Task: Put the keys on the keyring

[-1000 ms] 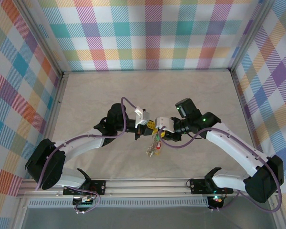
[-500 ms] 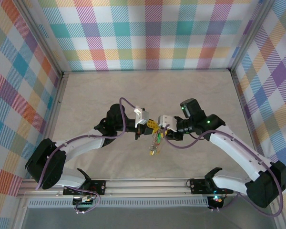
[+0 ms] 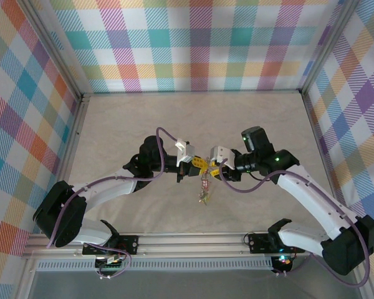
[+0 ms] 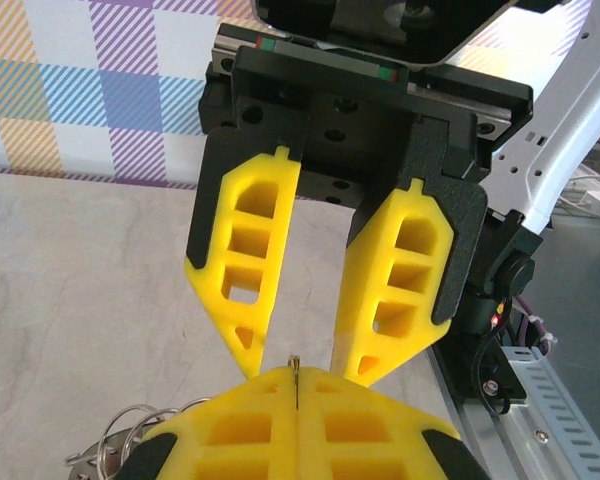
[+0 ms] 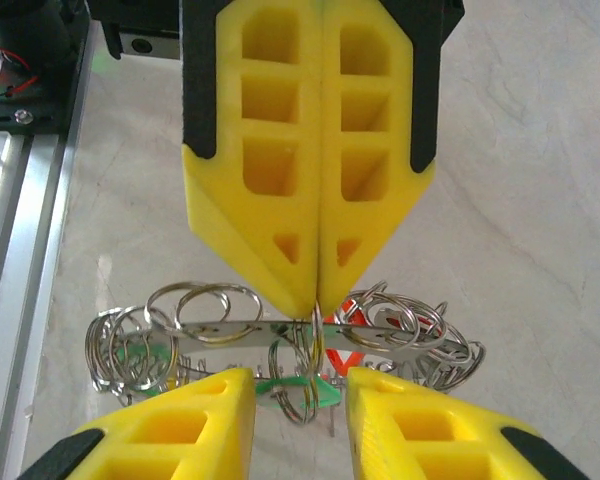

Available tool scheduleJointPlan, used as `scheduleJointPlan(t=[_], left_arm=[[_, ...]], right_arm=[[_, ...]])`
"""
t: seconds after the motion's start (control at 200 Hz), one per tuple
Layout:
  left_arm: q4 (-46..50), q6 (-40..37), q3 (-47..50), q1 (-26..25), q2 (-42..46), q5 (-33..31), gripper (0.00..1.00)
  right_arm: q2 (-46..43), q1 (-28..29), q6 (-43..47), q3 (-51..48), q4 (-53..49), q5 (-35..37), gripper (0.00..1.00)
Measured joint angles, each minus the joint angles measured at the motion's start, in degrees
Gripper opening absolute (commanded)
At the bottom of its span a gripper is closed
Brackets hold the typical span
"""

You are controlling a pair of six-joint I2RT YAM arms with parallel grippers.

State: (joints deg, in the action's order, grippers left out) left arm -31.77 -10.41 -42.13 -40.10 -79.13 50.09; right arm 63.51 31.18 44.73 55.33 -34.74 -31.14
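The keyring (image 3: 204,180), fringed with keys (image 5: 280,331), is hanging mid-frame in the overhead view as I am pinching its wire in the left gripper (image 5: 318,295); the right gripper (image 5: 298,390) is standing spread just beside it.

The left gripper (image 4: 296,392) presses its yellow fingers together on a thin wire of the keyring (image 4: 295,368), which stands up between them. Opposite it, the right gripper (image 4: 308,362) has its fingers apart. Small metal rings (image 4: 130,447) show at lower left, over the beige desk (image 4: 80,280).
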Motion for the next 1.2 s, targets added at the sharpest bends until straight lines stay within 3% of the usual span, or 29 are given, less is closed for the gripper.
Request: scheduleJointPlan(t=[0.215,0.415,0.57,0.7,0.84,1.055,1.2], left_arm=[[-0.7,0.4,0.0,0.0,0.0,0.0,0.0],[-1.7,0.6,0.0,0.0,-0.2,0.0,0.0],[-1.7,0.6,0.1,0.0,-0.3,0.0,0.0],[-0.1,-1.2,0.1,0.0,-0.3,-0.3,0.03],[7.4,-6.3,-1.9,0.0,-0.2,-2.3,0.23],[16.2,-11.8,-2.7,-0.2,0.0,-4.8,0.26],[16.3,-12.6,-3.1,-0.3,-0.1,-4.7,0.26]], right_arm=[[1.4,0.0,-1.1,0.0,1.7,-2.1,0.19],[1.8,0.0,-1.9,-0.1,2.6,-3.0,0.16],[2.0,-0.1,-2.3,-0.2,2.6,-3.1,0.0],[2.3,-0.1,-1.9,0.1,1.5,-2.2,0.0],[4.5,0.6,-0.5,3.4,-3.7,1.8,0.0],[7.8,4.5,2.0,9.3,-11.7,12.1,0.0],[10.5,6.8,3.0,11.6,-14.3,17.4,0.0]])
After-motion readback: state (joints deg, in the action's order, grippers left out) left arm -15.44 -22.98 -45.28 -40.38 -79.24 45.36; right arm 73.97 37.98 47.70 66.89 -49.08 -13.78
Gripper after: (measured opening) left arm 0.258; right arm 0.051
